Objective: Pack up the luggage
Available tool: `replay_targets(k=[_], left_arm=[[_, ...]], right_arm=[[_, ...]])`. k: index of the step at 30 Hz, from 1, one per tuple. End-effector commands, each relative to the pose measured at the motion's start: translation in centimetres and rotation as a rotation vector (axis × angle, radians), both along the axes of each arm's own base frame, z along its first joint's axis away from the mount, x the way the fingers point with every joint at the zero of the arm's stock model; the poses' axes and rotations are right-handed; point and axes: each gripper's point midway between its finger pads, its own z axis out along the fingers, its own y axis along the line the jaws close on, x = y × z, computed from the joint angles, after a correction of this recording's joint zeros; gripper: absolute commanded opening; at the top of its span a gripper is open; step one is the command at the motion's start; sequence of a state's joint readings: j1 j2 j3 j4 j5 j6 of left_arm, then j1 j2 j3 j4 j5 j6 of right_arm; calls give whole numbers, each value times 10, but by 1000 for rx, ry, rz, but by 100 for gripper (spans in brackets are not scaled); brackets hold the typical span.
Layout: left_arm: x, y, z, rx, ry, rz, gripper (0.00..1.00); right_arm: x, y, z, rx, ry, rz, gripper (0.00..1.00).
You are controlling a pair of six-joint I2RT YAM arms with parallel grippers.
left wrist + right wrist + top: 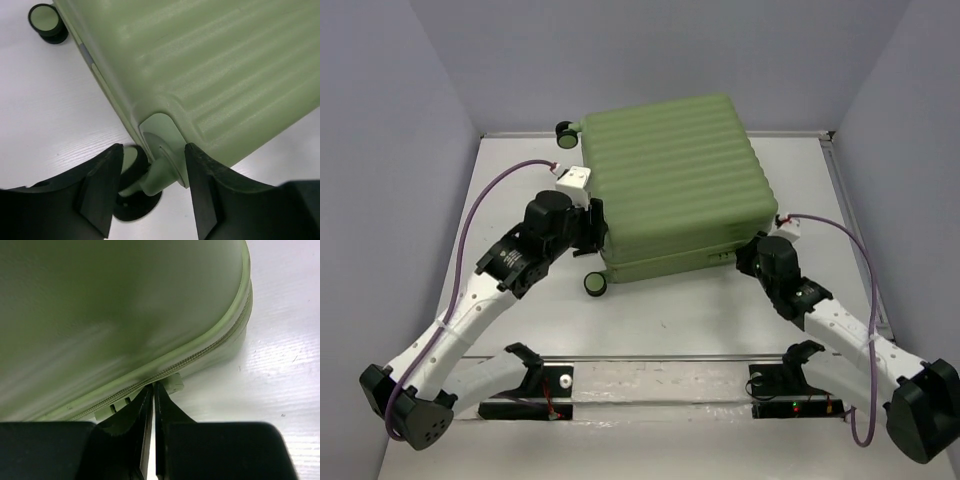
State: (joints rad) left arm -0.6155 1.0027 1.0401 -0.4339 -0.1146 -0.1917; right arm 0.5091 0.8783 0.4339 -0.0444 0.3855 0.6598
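On the white surface (670,320), closed luggage (675,185) lies flat: left fingers (100,195) spread astride a wheel (137,204), right fingers (134,415) pressed together at the zipper (192,359), any catch unseen.

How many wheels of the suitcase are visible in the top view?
2. One wheel is at the far-left corner of the luggage; the other wheel is at its near-left corner. More may be hidden.

white arms (460,322), black joints (420,420) and fingers (100,195), purple cables (470,225).
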Motion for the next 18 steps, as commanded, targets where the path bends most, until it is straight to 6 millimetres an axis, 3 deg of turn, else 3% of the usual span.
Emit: replay_targets(k=[1, 6, 7, 9, 13, 15, 18], left_arm=[[-28, -34, -64, -16, 211, -191, 57], [-37, -61, -83, -88, 280, -291, 55], [-41, -63, -97, -87, 319, -301, 52], [-50, -76, -112, -131, 364, -359, 49], [-70, -107, -122, -171, 428, -454, 47], [-73, -118, -117, -205, 424, -476, 47], [-83, -145, -103, -275, 427, -556, 47]], right_arm=[[33, 14, 50, 41, -146, 81, 11], [57, 6, 90, 7, -236, 64, 12], [63, 5, 101, -5, -254, 67, 12], [75, -7, 109, -21, -265, 42, 12], [99, -10, 131, -17, -286, 125, 17], [102, -6, 144, -33, -303, 154, 25], [80, 8, 147, -5, -289, 258, 43]])
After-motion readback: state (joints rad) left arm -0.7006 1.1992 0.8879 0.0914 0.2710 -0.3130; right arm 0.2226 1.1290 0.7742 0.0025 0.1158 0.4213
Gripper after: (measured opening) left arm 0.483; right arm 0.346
